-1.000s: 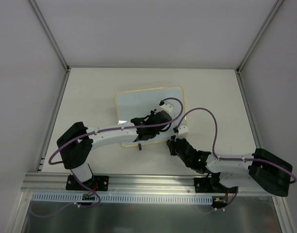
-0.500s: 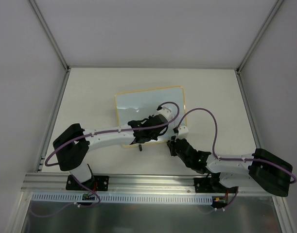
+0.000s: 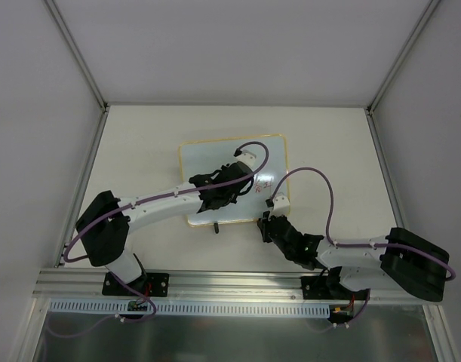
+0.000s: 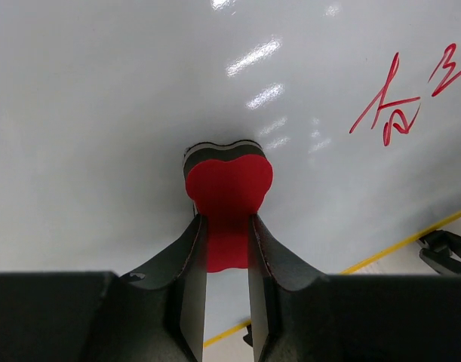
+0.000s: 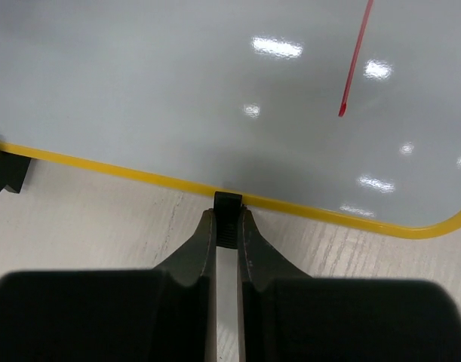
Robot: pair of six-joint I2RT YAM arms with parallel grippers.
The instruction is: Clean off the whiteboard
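The whiteboard (image 3: 215, 162) stands tilted mid-table, white with a thin yellow frame (image 4: 411, 240). Red handwriting (image 3: 262, 183) sits on its right part, also in the left wrist view (image 4: 388, 113); one red stroke (image 5: 354, 60) shows in the right wrist view. My left gripper (image 3: 215, 194) (image 4: 228, 226) is shut on a red eraser block (image 4: 228, 181) pressed on the board (image 4: 102, 113), left of the writing. My right gripper (image 3: 265, 225) (image 5: 228, 226) is shut on the board's black foot (image 5: 228, 205) at the near yellow edge (image 5: 328, 215).
A second black foot (image 3: 216, 227) sticks out from the board's near edge, seen also in the right wrist view (image 5: 4, 170). White walls with metal posts (image 3: 79, 56) enclose the table. The aluminium base rail (image 3: 238, 283) runs along the near edge.
My left gripper has slid left across the board with the eraser, uncovering red handwriting on the right part. The right gripper has stayed clamped on the foot.
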